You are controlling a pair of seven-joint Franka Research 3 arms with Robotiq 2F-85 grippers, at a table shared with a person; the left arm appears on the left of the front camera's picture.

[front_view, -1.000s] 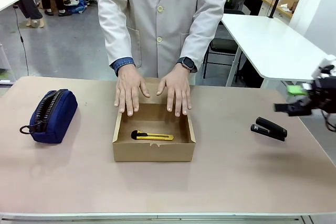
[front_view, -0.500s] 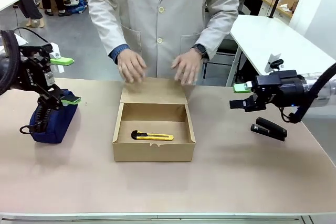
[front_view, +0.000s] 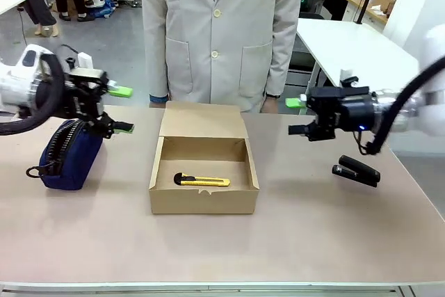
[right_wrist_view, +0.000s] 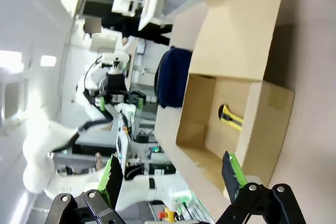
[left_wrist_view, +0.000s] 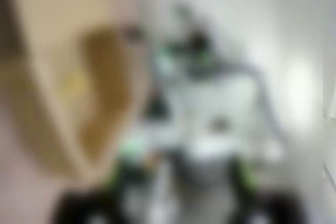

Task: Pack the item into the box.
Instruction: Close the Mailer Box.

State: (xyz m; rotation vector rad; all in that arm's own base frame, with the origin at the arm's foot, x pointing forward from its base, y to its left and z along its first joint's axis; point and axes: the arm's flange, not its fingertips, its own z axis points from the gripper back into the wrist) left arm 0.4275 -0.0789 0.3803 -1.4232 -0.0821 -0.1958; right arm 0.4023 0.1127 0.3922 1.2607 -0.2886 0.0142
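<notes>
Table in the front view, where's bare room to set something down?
The wide strip of table along the near edge, in front of the box, is bare. So are the gaps between box and navy pouch, and between box and stapler, though the open left gripper and right gripper hover above them. The box holds the knife.

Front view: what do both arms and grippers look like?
The left arm and right arm are white with rounded links. The left gripper and right gripper are black with bright green pads. A thick black cable runs along the right arm, and another runs by the left wrist. A small blue light glows on the right wrist.
</notes>
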